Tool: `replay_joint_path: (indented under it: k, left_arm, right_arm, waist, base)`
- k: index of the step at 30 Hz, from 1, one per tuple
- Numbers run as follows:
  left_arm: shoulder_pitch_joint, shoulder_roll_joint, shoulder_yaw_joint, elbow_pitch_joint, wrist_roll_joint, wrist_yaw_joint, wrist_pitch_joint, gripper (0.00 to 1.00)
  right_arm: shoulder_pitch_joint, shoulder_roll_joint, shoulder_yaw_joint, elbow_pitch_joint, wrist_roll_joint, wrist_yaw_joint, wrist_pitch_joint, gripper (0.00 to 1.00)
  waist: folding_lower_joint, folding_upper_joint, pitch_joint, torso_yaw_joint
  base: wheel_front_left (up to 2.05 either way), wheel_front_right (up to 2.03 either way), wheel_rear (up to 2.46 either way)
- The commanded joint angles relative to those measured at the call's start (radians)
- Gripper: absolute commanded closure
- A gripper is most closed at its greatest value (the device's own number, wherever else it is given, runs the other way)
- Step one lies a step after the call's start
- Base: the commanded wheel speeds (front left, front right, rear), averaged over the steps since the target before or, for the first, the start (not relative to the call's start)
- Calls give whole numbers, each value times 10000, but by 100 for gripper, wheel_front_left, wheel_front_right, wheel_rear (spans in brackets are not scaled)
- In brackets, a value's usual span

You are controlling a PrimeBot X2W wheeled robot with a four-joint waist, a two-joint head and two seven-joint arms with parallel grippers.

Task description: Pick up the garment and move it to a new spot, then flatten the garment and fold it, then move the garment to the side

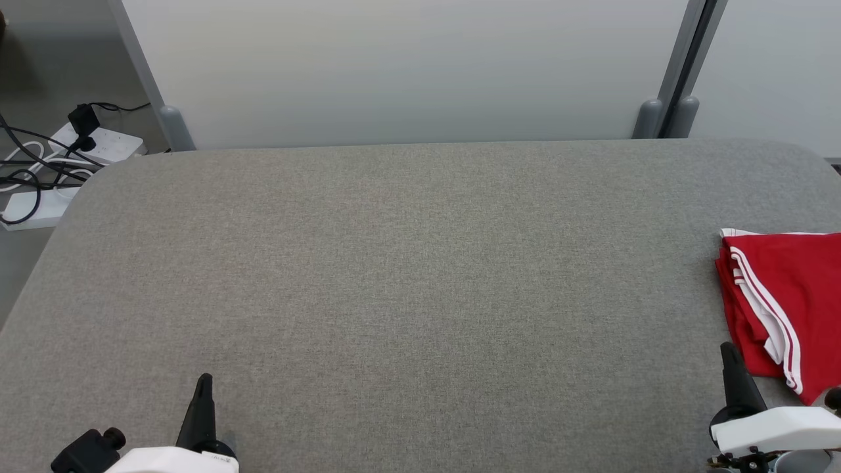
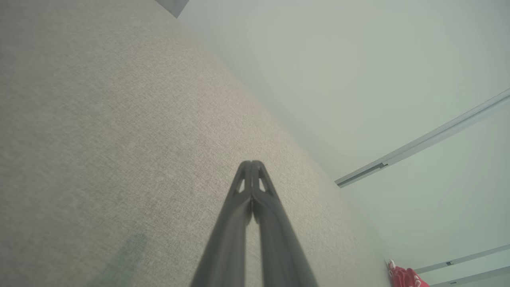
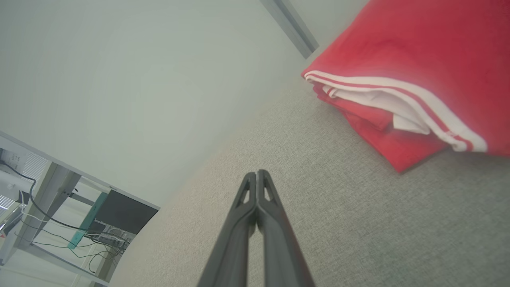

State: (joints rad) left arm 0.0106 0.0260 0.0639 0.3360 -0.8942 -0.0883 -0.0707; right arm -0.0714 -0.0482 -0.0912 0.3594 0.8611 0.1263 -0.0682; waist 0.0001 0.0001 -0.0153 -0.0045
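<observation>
At the right edge of the grey fabric-covered table (image 1: 420,276) lies one red garment (image 1: 795,295), folded into a compact stack of layers. Two white stripes run along its hem, a white lining peeks out between the layers, and its right part is cut off by the head view's border. It rests flat on the cloth surface, well apart from the table's far edge. Two grippers show at the bottom of the head view. The left gripper (image 1: 204,380) is at the lower left over bare table, far from the garment. The right gripper (image 1: 728,349) is at the lower right, just beside the garment's near left corner. In the right wrist view a strip of grey cloth separates its tips from the red fabric, so it is not touching. Each gripper has two long dark fingers. In the left wrist view the pair of fingers (image 2: 239,199) is pressed together from joint to tip with nothing between them. In the right wrist view the other pair (image 3: 275,207) is likewise fully closed and has hold of nothing. Beyond the table stands a pale partition (image 1: 407,72) with three rounded grey feet along its base. On the floor at the far left sit two white power strips (image 1: 105,141), with one black plug in the farther strip and several black cables looping around them.
</observation>
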Motion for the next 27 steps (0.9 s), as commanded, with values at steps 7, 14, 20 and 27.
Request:
replay_joint_path:
  k: [7, 14, 20, 27]
  left_arm:
    - [-664, 189, 236, -353, -933, -117, 228, 100]
    - [-731, 196, 270, -423, -1724, -156, 434, 100]
    - [-788, 202, 299, -484, -2405, -189, 611, 100]
    - [-855, 209, 332, -555, -3200, -229, 817, 100]
  right_arm:
    - [-336, -104, 24, -459, 939, 26, 245, 100]
    - [-340, -94, -8, -547, 1772, 28, 445, 100]
    - [-343, -84, -36, -622, 2489, 30, 617, 100]
    - [-347, -74, -69, -710, 3325, 33, 819, 100]
  waist:
    - [-1, -1, 19, 5]
    - [-1, -1, 40, 10]
    - [-1, -1, 58, 15]
    - [-1, -1, 79, 20]
  base:
    - [0, 0, 0]
    - [0, 0, 0]
    - [0, 0, 0]
    - [0, 0, 0]
